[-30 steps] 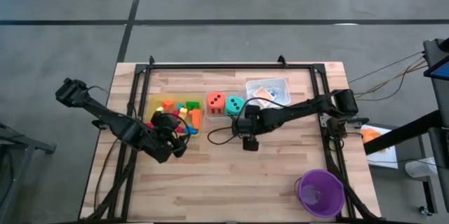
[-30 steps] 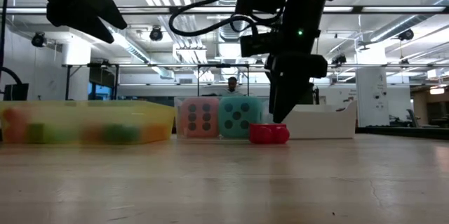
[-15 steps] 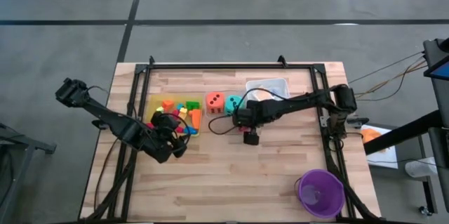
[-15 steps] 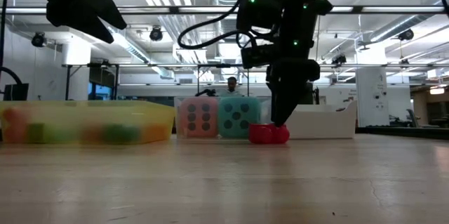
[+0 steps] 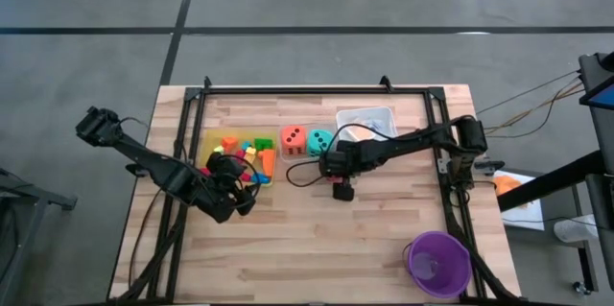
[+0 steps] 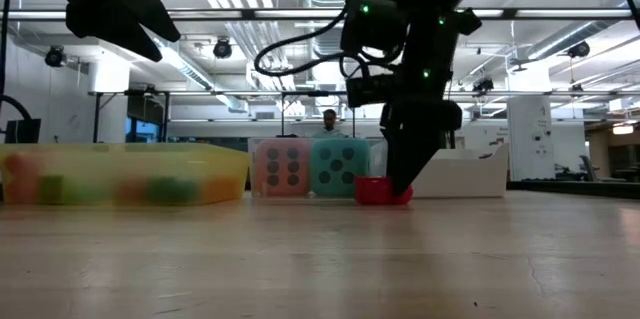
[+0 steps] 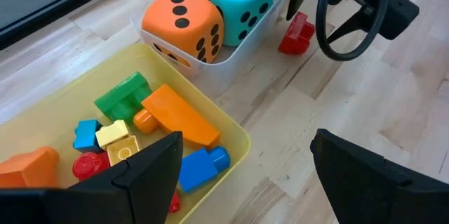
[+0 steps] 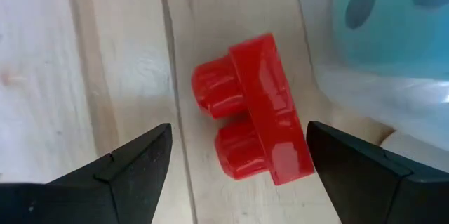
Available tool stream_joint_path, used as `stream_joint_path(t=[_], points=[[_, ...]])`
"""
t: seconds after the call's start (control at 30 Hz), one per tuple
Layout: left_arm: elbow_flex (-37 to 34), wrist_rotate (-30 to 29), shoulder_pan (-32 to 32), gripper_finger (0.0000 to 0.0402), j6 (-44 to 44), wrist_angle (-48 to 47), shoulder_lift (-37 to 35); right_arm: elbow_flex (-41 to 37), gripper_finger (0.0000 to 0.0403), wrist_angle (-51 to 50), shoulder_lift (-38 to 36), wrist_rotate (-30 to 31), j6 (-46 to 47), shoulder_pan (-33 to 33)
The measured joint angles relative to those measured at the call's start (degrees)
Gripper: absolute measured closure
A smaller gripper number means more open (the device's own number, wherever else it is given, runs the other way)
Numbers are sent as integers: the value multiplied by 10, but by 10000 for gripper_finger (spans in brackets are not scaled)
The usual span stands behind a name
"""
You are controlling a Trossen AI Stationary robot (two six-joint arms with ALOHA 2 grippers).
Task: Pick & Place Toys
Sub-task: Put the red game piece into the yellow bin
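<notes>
A red two-stud block (image 8: 252,108) lies on its side on the wood table, next to the clear tray (image 7: 210,69) that holds the orange die (image 5: 293,139) and the teal die (image 5: 319,141). My right gripper (image 5: 336,167) points down over the block, open, with one finger on either side of it and a gap to each. The block also shows in the low view (image 6: 376,191). My left gripper (image 5: 240,189) is open and empty above the near right corner of the yellow tray (image 5: 206,143), which holds several coloured blocks (image 7: 168,115).
A white tray (image 5: 366,122) with small cards stands at the far right of the dice tray. A purple round cup (image 5: 438,262) stands at the near right corner. Bare wood lies between the trays and the table's near edge. A black frame runs along the table's edges.
My right gripper has gone down and a little toward the dice tray, until its open fingers stand around the red block. The block has stayed where it was. My left arm has kept still.
</notes>
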Motion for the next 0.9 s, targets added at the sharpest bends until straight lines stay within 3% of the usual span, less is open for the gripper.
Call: stream_joint_path(t=[0.63, 0.73, 0.9], points=[[0, 0, 0, 90, 0, 0, 0, -28, 81, 54, 1, 20, 12, 0], [0, 0, 0, 90, 0, 0, 0, -34, 114, 55, 1, 20, 15, 0], [0, 0, 0, 90, 0, 0, 0, -40, 206, 61, 1, 17, 17, 0]])
